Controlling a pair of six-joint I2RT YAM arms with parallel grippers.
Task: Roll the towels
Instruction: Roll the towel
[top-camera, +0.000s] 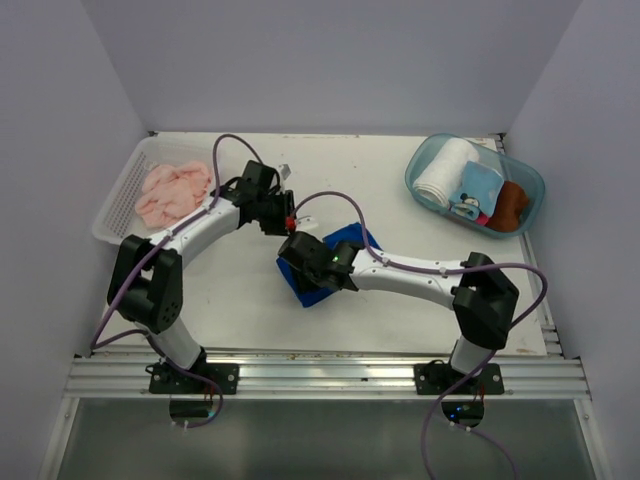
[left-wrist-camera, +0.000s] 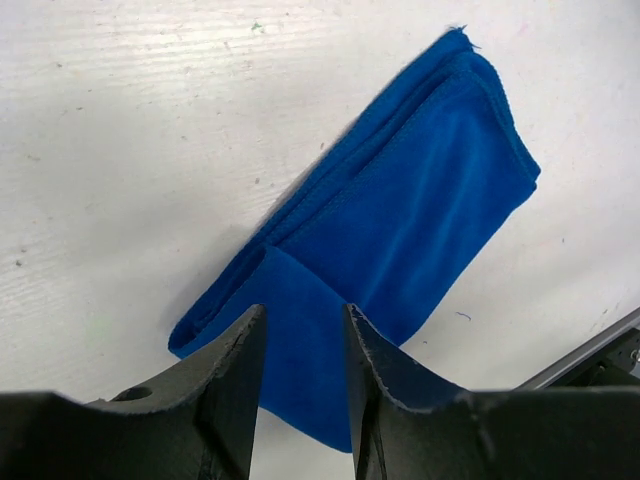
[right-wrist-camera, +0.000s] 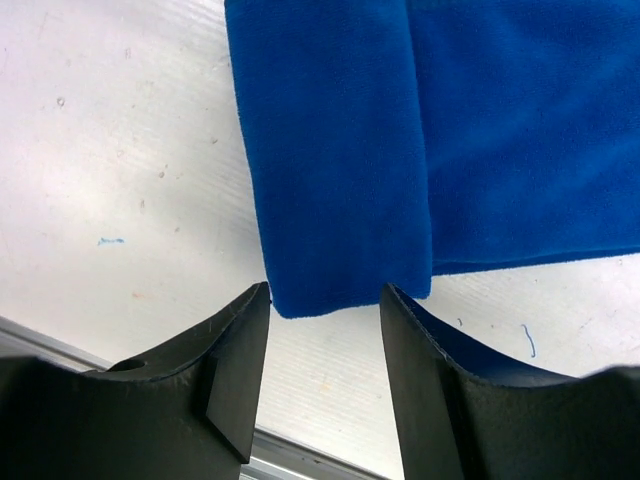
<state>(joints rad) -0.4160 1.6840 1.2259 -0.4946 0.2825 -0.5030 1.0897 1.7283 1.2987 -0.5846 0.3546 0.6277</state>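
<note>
Both empty, jaws parted: left tool (left-wrist-camera: 302, 312), right tool (right-wrist-camera: 325, 290) over folded blue towel (left-wrist-camera: 420, 200); pink towel (top-camera: 172, 192) in basket (top-camera: 116, 205).

No legible txt, labels or nos. anywhere; print on light blue cloth (top-camera: 478, 190), upper right, too small to read.

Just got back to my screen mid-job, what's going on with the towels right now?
Both arms are over the blue towel, which lies folded flat on the table, not yet rolled. The left claw and right claw each hang open over an edge of it, gripping nothing. The pink towel sits crumpled in the white basket, untouched.
</note>
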